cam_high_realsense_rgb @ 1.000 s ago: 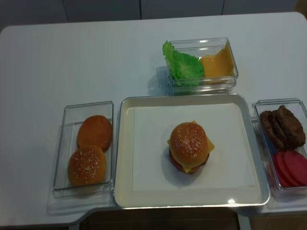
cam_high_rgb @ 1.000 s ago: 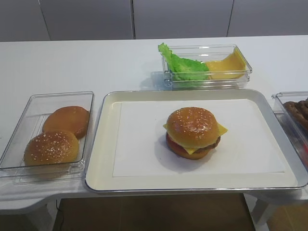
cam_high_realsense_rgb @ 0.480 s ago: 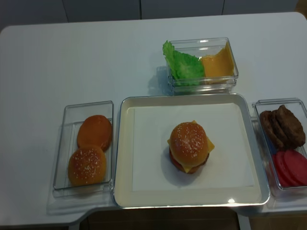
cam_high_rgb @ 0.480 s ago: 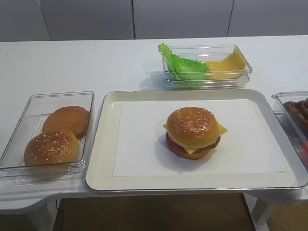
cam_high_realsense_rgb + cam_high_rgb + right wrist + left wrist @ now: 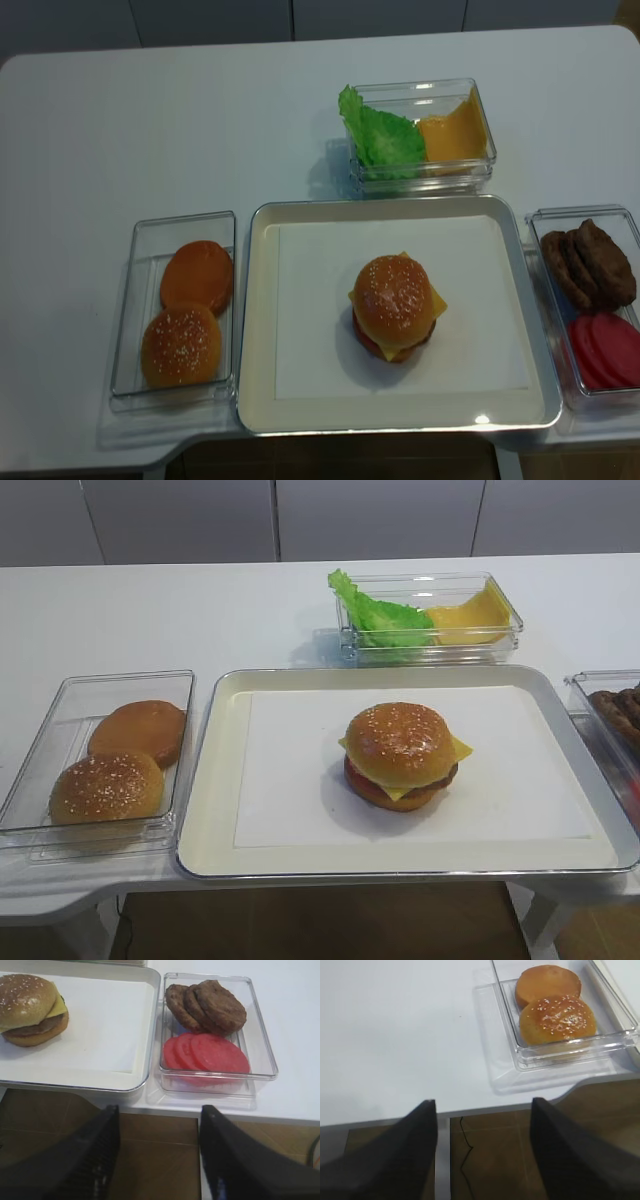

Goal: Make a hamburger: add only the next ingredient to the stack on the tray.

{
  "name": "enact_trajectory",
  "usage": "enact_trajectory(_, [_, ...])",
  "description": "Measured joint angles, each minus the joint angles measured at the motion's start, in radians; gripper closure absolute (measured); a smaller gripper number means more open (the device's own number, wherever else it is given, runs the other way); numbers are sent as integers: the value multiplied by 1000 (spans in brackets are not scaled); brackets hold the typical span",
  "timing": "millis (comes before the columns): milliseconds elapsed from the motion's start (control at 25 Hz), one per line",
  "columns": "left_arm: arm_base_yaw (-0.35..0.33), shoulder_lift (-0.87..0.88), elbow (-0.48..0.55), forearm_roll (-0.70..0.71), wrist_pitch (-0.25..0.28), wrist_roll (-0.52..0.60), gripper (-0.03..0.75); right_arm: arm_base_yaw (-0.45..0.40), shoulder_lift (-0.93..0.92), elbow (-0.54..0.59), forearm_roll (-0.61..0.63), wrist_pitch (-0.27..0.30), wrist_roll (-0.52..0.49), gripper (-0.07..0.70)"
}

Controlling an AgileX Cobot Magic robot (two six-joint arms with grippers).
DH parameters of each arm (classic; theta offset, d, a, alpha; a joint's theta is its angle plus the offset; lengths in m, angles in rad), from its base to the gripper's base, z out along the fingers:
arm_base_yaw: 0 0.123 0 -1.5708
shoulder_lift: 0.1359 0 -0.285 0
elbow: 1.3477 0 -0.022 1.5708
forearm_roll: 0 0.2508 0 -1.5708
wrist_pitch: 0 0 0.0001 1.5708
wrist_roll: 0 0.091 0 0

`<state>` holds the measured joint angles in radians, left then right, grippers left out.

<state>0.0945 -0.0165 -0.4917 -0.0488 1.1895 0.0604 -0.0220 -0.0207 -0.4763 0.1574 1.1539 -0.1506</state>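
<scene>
The white worktop [image 5: 200,110] carries everything; its near edge has a cut-out over brown floor [image 5: 320,920], and pale cabinet fronts [image 5: 300,520] stand behind it. The far left of the worktop is bare.

The tray [image 5: 258,330] lies at the near middle, its paper liner under the hamburger [image 5: 394,308]. The seeded bun top [image 5: 400,742] already caps the stack, with cheese corners sticking out beneath it and the patty, tomato and base below.

Left of the tray, just beside it, a clear bin [image 5: 175,225] holds a smooth bun [image 5: 197,276] behind a second seeded bun [image 5: 181,346], the two touching. Right of the tray, another bin [image 5: 260,1025] holds overlapping patties [image 5: 207,1005] at the far end and tomato slices [image 5: 207,1054] at the near end. Behind the tray, a third bin [image 5: 420,182] holds lettuce [image 5: 380,138] on the left and cheese slices [image 5: 452,135] on the right.

The left gripper [image 5: 484,1160] hangs off the worktop's near edge, jaws spread and empty. The right gripper [image 5: 159,1160] hangs likewise below the tomato bin, spread and empty.
</scene>
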Motion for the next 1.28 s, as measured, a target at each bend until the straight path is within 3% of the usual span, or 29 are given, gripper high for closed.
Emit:
enact_trajectory(360, [-65, 0, 0, 0, 0, 0, 281, 0, 0, 0, 0, 0, 2, 244])
enact_trajectory(1280, [-66, 0, 0, -6, -4, 0, 281, 0, 0, 0, 0, 0, 4, 244])
